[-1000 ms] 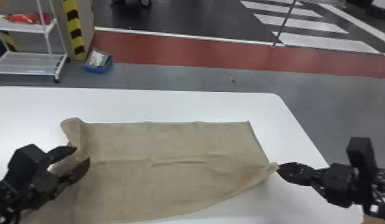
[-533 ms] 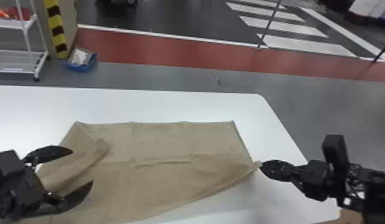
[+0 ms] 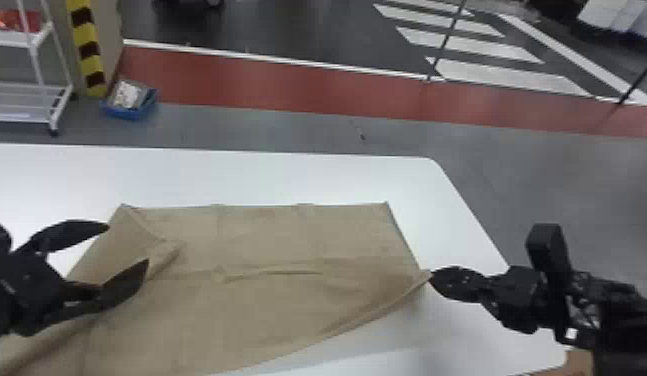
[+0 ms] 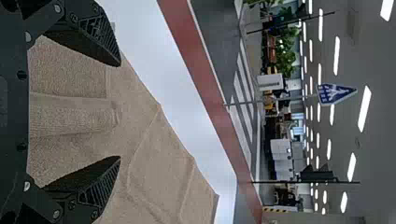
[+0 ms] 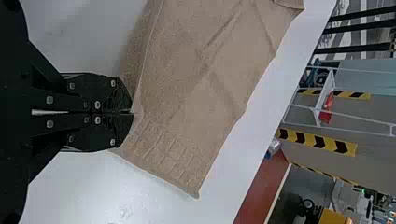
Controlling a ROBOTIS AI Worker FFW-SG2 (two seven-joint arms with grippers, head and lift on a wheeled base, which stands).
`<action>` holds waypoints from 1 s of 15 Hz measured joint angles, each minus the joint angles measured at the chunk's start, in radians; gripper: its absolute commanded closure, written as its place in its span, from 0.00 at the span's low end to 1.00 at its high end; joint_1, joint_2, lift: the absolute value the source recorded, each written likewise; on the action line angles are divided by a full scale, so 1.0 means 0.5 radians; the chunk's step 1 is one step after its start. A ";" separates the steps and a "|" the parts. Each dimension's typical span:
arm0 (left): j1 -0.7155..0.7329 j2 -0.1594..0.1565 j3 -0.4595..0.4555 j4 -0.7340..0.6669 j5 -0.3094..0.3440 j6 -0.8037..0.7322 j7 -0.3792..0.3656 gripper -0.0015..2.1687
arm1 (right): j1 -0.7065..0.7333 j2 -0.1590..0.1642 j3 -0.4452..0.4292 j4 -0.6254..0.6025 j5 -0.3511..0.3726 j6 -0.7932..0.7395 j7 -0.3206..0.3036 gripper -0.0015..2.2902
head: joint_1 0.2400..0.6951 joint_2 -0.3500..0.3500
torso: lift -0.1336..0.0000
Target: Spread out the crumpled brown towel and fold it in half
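A red band [image 3: 267,82] runs across the grey floor [image 3: 297,127] beyond the white worktop [image 3: 297,172], with white crossing stripes [image 3: 492,75] past it. At the far left stand a white rack [image 3: 24,97] and a pillar with a yellow-and-black strip [image 3: 88,50]; a blue bin [image 3: 132,114] sits on the floor beside them.

The brown towel [image 3: 267,240] lies across the worktop, mostly spread, its far edge fairly straight. A flap is turned over at its left part, and shallow creases cross the middle. Its near edge slants up to the right.

The left end effector [image 3: 128,244] is over the towel's left side, its two fingers wide apart; in the left wrist view, towel shows beyond the gap. The right end effector [image 3: 431,276] is closed, pinching the towel's right-hand near corner. In the right wrist view, a ridged band [image 5: 163,149] crosses the towel near this grip.
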 measured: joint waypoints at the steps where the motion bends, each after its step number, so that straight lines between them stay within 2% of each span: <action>1: -0.058 -0.006 -0.014 0.053 0.097 0.101 -0.004 0.08 | -0.004 0.001 0.009 0.005 0.008 0.000 0.000 0.54 | 1.00 0.08 | 0.08; 4: -0.301 -0.047 -0.103 0.336 0.206 0.258 0.018 0.09 | -0.013 0.014 0.043 0.006 0.045 0.009 0.000 0.54 | 1.00 0.07 | 0.08; 8: -0.610 -0.059 -0.224 0.706 0.189 0.271 0.014 0.10 | -0.011 0.042 0.069 -0.006 0.093 0.033 0.000 0.54 | 1.00 0.07 | 0.08; 13: -0.704 -0.030 -0.240 0.817 0.151 0.407 -0.158 0.12 | -0.021 0.055 0.076 -0.015 0.124 0.071 0.000 0.54 | 1.00 0.07 | 0.08; 15: -0.726 -0.020 -0.244 0.853 0.149 0.434 -0.162 0.13 | -0.029 0.068 0.084 -0.015 0.133 0.079 0.000 0.54 | 1.00 0.09 | 0.08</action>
